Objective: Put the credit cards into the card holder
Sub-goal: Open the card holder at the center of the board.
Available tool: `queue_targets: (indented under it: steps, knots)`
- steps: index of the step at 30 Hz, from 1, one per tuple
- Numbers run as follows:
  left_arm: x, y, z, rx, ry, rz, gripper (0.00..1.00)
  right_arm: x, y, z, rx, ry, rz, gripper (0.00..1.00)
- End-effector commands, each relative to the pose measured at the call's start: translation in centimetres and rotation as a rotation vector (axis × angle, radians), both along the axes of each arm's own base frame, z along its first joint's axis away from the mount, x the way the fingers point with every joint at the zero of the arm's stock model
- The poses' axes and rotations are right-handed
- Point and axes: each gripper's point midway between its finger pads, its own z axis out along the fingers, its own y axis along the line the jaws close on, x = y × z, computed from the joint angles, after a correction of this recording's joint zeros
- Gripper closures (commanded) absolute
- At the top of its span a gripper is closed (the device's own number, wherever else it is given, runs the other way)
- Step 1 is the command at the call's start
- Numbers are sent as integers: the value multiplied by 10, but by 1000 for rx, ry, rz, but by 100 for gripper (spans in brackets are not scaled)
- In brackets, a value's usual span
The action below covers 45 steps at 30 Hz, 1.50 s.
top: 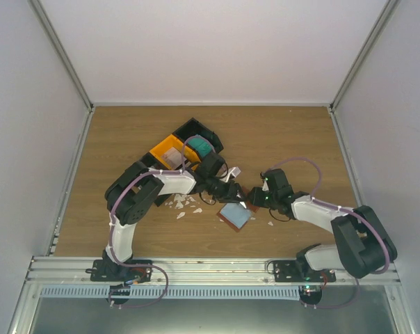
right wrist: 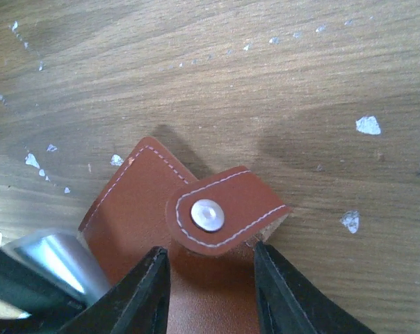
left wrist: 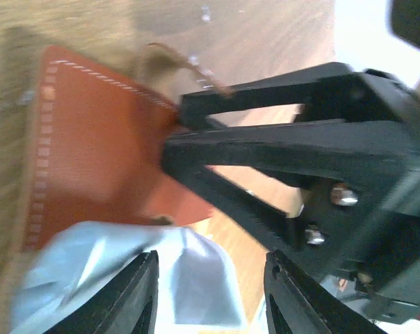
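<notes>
Card holder point(top: 236, 215) flat on the wooden table point(top: 293, 139), a little near of centre. Opened out, light blue lining facing up, reddish-brown leather along its near edge. Placed between the two grippers, both down at table level beside it.

Right gripper point(right wrist: 210, 254) at the holder's right side, opening at its snap tab. Fingers apart by the stitched strap, metal stud just beyond the fingertips. Free end of the strap curled up off the wood.

Left gripper point(left wrist: 210, 289) at the holder's far-left side, fingers parted over the light blue flap. Some gap visible between the flap and one finger. Impossible to tell from these views whether anything is pinched there.

Teal credit card point(top: 202, 147) outside the holder, lying in a black compartment of the black-and-orange tray point(top: 193, 124). Pale credit card point(top: 172, 158) in the orange compartment just left of it. Tray far and left of the holder, apart from it, partly under the left arm's wrist.

White scraps point(top: 184, 203) strewn on the wood left of the holder, near the left gripper. More specks scattered around the holder in the right wrist view.
</notes>
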Motion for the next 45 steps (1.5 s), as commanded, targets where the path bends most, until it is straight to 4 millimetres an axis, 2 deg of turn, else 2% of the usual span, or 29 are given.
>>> queue_targets:
  steps: [1, 10, 13, 16, 21, 23, 28, 32, 39, 45]
  knots:
    - [-1, -15, 41, -116, -102, -35, 56, -23, -1, -12, 4, 75, 32, 64]
    - [5, -14, 31, -79, -106, -15, 56, -16, -4, 38, 8, -116, 72, 54]
    - [7, -12, 28, -60, -111, -2, 56, -21, -4, 45, -1, -129, 102, 53]
    - [14, -8, 35, -40, -154, 33, 57, -28, -3, 48, -27, -122, 132, 53]
    - [23, 15, 40, 57, -227, 136, 53, -40, 11, 56, -99, -126, 161, 53]
    - [22, 26, 37, 85, -232, 162, 49, -46, 17, 51, -136, -96, 184, 53]
    - [8, 40, 22, 121, -187, 154, 42, -61, 23, 21, -209, 3, 245, 56]
    - [0, 46, 8, 146, -163, 133, 39, -56, 20, 11, -260, 12, 245, 57]
    - [-7, 43, 3, 130, -148, 88, 41, -57, 15, -6, -305, 57, 226, 64]
    - [-14, 40, 6, 99, -130, 59, 51, -61, 11, -14, -314, 85, 210, 69]
